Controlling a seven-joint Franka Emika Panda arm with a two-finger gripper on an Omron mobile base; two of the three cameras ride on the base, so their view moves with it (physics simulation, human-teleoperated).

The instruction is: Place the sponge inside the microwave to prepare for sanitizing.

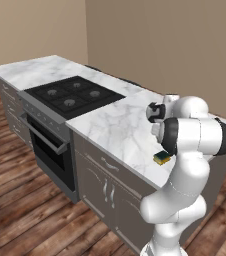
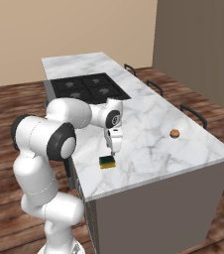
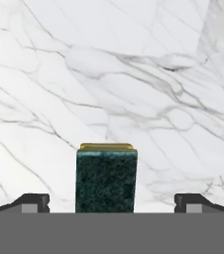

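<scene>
one sponge: the sponge [image 2: 107, 161] lies flat on the white marble surface [image 2: 148, 129], near its front edge, dark green face up with a yellow layer showing at the side.
sponge in the hand view: the sponge [image 3: 106, 179] sits between the two finger tips, with clear marble on either side of it; its green face is up and a thin yellow edge shows at the far end.
sponge in the left base view: the sponge [image 1: 161, 158] shows just beside the arm's big dark joint, close to the surface's edge.
fingers: the fingers [image 2: 114, 147] point down, just above the sponge and spread wide apart (nothing is held between them); whether they touch the sponge cannot be told.
finger tips: one dark tip [image 3: 32, 203] at the lower left, the other at the lower right, well apart from each other.
cooktop: a black cooktop [image 1: 75, 95] is set into the surface beyond the arm, with a black-fronted oven [image 1: 47, 150] below it.
other item: a small round orange-brown thing [image 2: 174, 133] rests on the surface, well apart from the sponge.
floor: dark wood planks [image 1: 20, 200].
</scene>
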